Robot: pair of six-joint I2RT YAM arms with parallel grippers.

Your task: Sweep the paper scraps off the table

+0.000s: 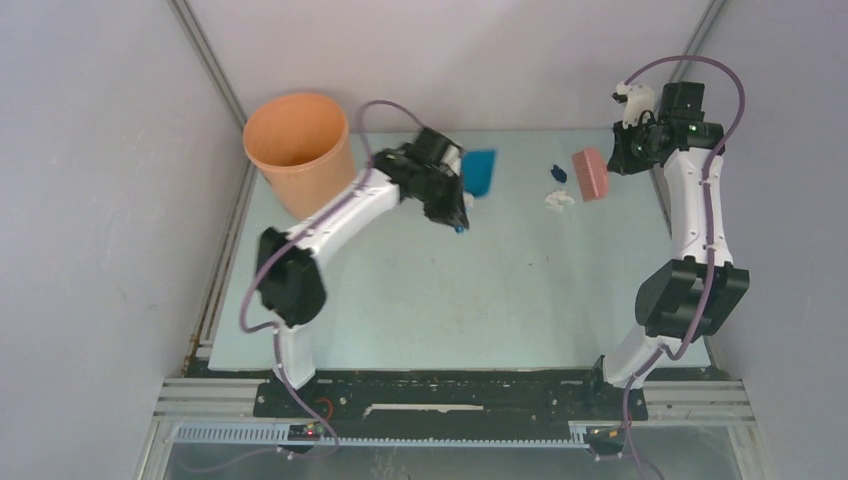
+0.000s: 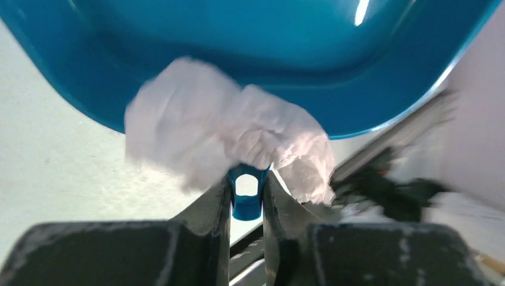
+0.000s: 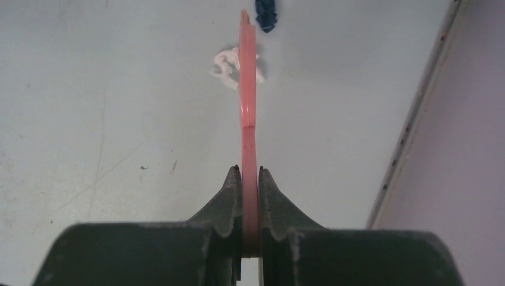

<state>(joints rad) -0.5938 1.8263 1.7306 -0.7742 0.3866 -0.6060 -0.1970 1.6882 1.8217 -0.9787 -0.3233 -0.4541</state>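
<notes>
progress: partway, I judge | my left tool [image 2: 246, 196] clamps the handle of the blue dustpan [image 2: 268, 47], white paper wad [image 2: 226, 131] resting against it | my right tool [image 3: 249, 179] pinches the pink brush [image 3: 248, 89] | remaining: white scrap [image 1: 558, 199] and dark blue scrap [image 1: 557, 173] on the desk [image 1: 480, 300], just beside the brush

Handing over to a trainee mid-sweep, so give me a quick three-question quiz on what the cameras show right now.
1. True or false: the left jaws are clamped on the handle of the blue dustpan.
2. Which scraps lie on the table near the pink brush? A) a white scrap and a dark blue scrap B) magenta and black C) only olive green
3. Fill in: the orange bucket stands at the table's far ___ corner.
Key: 1 true; 2 A; 3 left.
</notes>
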